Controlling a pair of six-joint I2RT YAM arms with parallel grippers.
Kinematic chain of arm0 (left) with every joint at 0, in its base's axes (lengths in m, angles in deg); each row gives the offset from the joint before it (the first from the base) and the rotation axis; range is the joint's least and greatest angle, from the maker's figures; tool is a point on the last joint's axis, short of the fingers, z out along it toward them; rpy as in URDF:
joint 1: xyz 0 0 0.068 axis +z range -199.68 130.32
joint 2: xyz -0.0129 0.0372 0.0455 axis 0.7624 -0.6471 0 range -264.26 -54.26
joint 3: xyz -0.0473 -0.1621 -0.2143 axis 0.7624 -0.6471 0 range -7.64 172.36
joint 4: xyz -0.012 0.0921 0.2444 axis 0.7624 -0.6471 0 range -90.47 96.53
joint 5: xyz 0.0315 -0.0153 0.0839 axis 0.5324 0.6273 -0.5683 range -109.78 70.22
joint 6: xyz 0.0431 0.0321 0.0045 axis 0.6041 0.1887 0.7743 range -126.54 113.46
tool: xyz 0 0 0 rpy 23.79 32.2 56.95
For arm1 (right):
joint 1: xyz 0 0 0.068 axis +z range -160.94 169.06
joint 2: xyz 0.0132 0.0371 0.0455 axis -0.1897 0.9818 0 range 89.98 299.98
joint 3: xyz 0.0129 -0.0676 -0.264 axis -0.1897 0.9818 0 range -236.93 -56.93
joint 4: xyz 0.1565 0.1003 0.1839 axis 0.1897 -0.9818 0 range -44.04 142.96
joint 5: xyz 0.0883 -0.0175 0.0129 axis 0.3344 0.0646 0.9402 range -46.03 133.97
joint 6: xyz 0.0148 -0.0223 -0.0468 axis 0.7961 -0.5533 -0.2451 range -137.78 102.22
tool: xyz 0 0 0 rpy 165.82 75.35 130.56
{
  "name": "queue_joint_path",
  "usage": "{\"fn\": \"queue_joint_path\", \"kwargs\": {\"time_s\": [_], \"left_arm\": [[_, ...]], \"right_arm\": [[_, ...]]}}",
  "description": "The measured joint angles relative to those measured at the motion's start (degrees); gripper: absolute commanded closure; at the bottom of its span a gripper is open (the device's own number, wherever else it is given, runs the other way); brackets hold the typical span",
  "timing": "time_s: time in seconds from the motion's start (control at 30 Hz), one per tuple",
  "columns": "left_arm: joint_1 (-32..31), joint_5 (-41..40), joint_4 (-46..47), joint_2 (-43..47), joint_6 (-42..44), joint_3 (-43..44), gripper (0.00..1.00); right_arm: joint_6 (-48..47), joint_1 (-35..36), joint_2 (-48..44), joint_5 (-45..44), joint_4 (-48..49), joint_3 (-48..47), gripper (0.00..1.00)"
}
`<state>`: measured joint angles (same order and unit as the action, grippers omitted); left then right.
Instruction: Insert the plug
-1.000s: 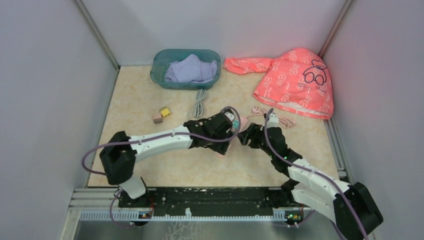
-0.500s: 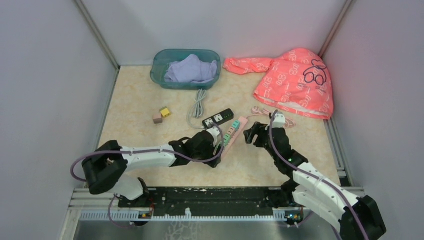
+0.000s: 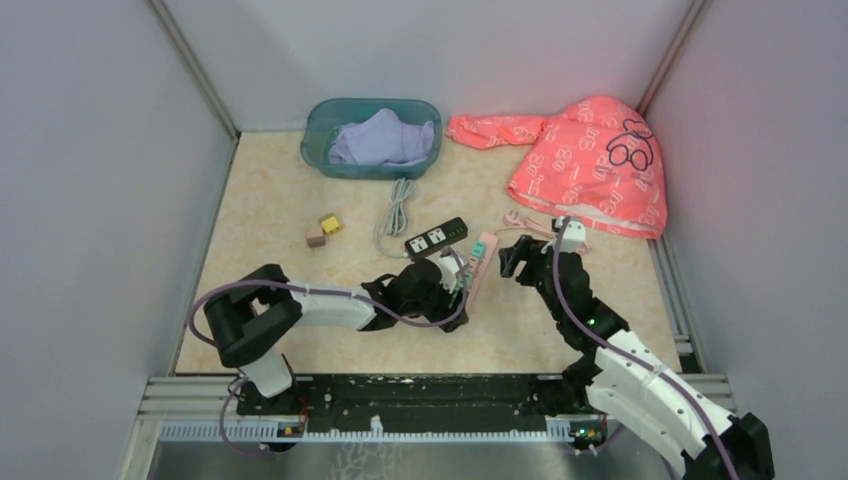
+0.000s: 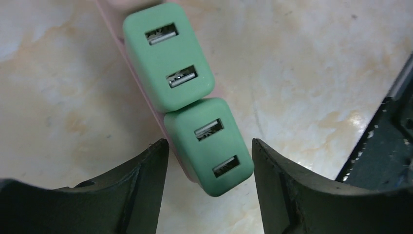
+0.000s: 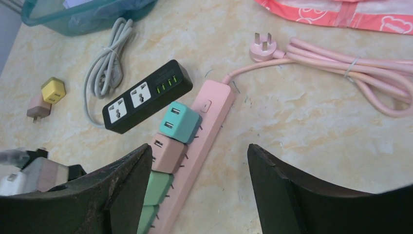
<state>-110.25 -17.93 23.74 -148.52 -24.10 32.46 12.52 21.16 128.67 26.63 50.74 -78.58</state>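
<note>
Left claw (image 4: 209,145), spread: you see its two fingers (image 4: 139,187) straddling the nearest green plug (image 4: 216,146). No clear gap shows on either side. Right claw (image 5: 199,148), also spread and empty, hangs over bare worktop to the right of the pink power strip (image 5: 204,129).

Hidden or unclear: in the overhead view your left claw covers the near end of the strip, and the green plugs are only partly in sight there. In the left wrist view the strip lies almost wholly under the nearest plug and the second green plug (image 4: 168,53). Only a pink edge shows along their left side. A dark shape at the right edge of that view cannot be identified. In the right wrist view the strip's near end is cut off at the bottom of the frame, beside that claw's finger.

Position and axis: the strip lies flat near the middle of the worktop (image 3: 300,200), slightly toward its right edge. Its long axis runs diagonally, with the near end toward the near-left corner and the switch end and cord toward the far-right corner. Four plugs sit in a row along it, counted from the near end: the two green ones, a pink plug (image 5: 165,153), and a teal plug (image 5: 178,122). Each has its USB ports facing up. A black power strip (image 5: 146,95) lies just beside the teal plug, on its far-left side.
</note>
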Motion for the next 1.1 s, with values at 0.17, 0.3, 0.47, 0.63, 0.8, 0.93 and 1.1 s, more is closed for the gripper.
{"fn": "queue_joint_path", "kwargs": {"time_s": [0.17, 0.3, 0.47, 0.63, 0.8, 0.93, 1.1], "left_arm": [[-2.25, 5.11, 2.56, -5.29, -0.63, 5.25, 0.28], [-3.85, 7.56, 3.91, -6.84, -0.83, 8.26, 0.26], [-4.07, 6.97, 4.37, -5.03, -0.81, 8.17, 0.23], [-3.5, 2.23, 0.46, 3.48, -0.5, 6.12, 0.2], [0.13, -2.34, -3.87, 10.27, 1.66, 5.97, 0.19], [7.76, -3.85, -9.09, 8.61, 4.17, 9.11, 0.18], [15.43, -4.28, -13.53, 1.68, 8.17, 16.81, 0.17]], "right_arm": [[-1.31, 0.0, -2.36, -2.91, -1.68, -1.62, 0.29], [-2.75, 0.0, -3.26, -4.63, -2.25, -2.12, 0.29], [-5.09, 0.0, -3.39, -5.42, -3.21, -2.51, 0.29], [-7.43, 0.0, -3.32, -5.51, -3.13, -3.56, 0.28], [-8.92, 0.0, -2.23, -5.25, -1.62, -3.67, 0.28], [-9.38, 0.0, -0.7, -4.68, -1.27, -3.67, 0.28], [-9.77, 0.0, -0.17, -3.61, -0.72, -3.67, 0.28]]}}
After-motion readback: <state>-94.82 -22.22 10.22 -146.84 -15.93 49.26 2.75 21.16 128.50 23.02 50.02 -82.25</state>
